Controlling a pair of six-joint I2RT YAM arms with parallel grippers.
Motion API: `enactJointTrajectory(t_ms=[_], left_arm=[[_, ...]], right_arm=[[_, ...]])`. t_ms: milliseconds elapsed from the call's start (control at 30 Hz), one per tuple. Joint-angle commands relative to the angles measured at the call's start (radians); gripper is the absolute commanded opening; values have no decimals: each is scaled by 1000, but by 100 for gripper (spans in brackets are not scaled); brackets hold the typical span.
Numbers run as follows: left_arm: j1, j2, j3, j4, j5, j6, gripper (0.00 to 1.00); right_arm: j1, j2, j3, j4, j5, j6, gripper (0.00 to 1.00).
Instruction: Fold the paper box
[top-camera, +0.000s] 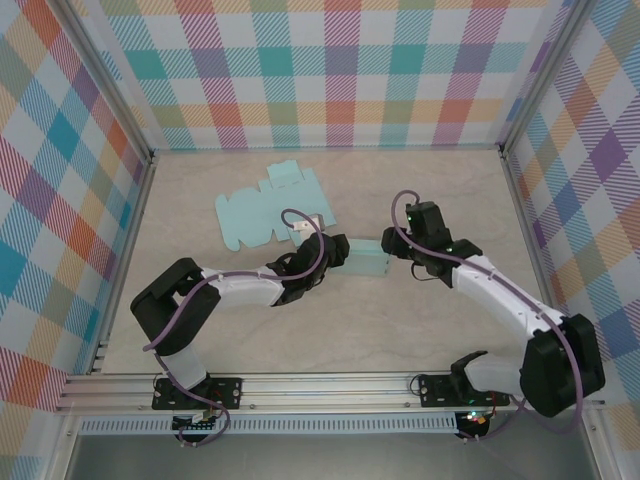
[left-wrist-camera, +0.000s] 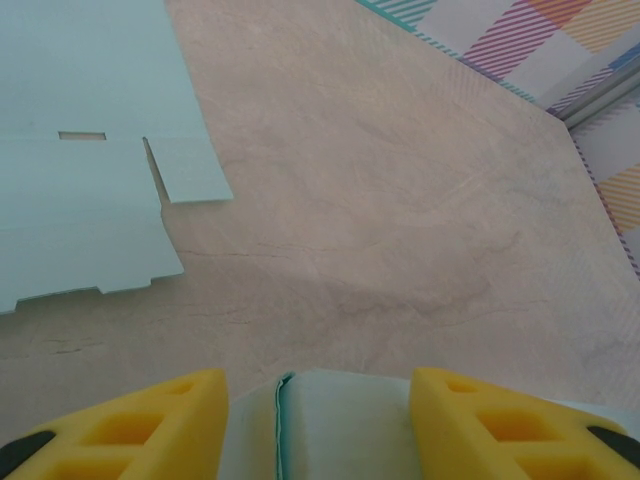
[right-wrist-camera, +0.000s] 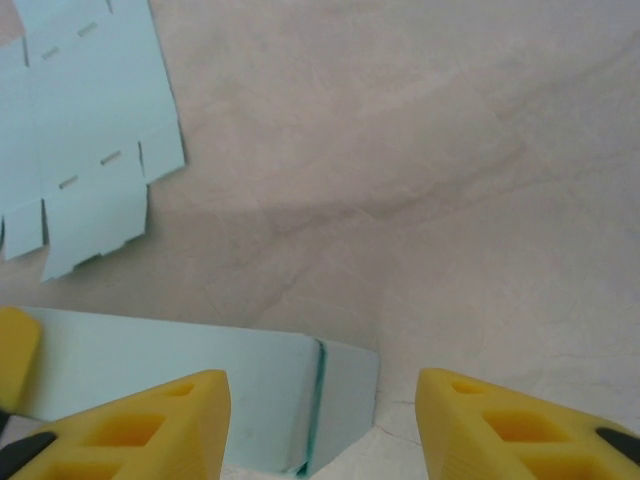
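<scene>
the folded box (top-camera: 368, 258), a small pale teal paper carton, lies on the beige table (top-camera: 300, 340) with one arm reaching in at each of its ends. the left gripper (top-camera: 338, 256) is at the box's left end; from the left wrist its two yellow fingers (left-wrist-camera: 130, 430) stand partway apart with the box (left-wrist-camera: 340, 420) filling the gap between them, its sides meeting both pads, so the jaws look closed onto it. a dark teal fold line runs up the box near the left pad. the right gripper (top-camera: 398, 246) is at the box's right end, about half open with nothing in its grasp; from the right wrist the box (right-wrist-camera: 200, 365) lies across under its left finger (right-wrist-camera: 130, 430), the box's closed end flap stops short of the other finger, and bare table shows in that gap. a bit of yellow pad sits at the far end of the box in that view. a flat blank (top-camera: 268, 212), uncut-looking teal card with slots and tabs, lies spread on the table beyond the box and to its left, apart from it and from both grippers
</scene>
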Motion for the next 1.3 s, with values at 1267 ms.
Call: enactJointTrajectory(t_ms=[1267], left_arm=[[103,-195,-146,-109,329,-26,66]], right_arm=[[-103,34,-214,148,-191,102,20]])
